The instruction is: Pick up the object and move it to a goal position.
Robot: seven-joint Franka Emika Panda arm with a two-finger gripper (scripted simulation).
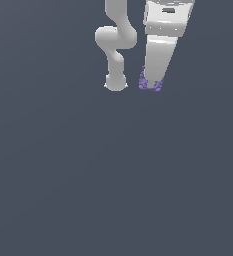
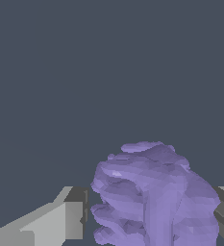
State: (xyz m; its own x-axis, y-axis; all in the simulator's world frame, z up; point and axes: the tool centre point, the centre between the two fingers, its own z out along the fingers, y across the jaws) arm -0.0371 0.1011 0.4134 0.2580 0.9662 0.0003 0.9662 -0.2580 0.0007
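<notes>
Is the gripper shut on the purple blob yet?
Cannot tell. The gripper straddles the purple blob; one finger shows a slight gap.

In the exterior view the hand (image 1: pixel 153 82) covered most of the purple blob (image 1: pixel 149 85), and the picture's top edge cut off the arm. In the wrist view the blob's (image 2: pixel 154 197) lower part was cut off too.

Between the fingers (image 2: pixel 75 218) of the gripper (image 1: pixel 152 85) the gap is filled by the purple blob (image 2: pixel 154 197). Around the gripper the grey floor (image 1: pixel 113 190) is free, except the robot base (image 1: pixel 116 82) just beside it.
</notes>
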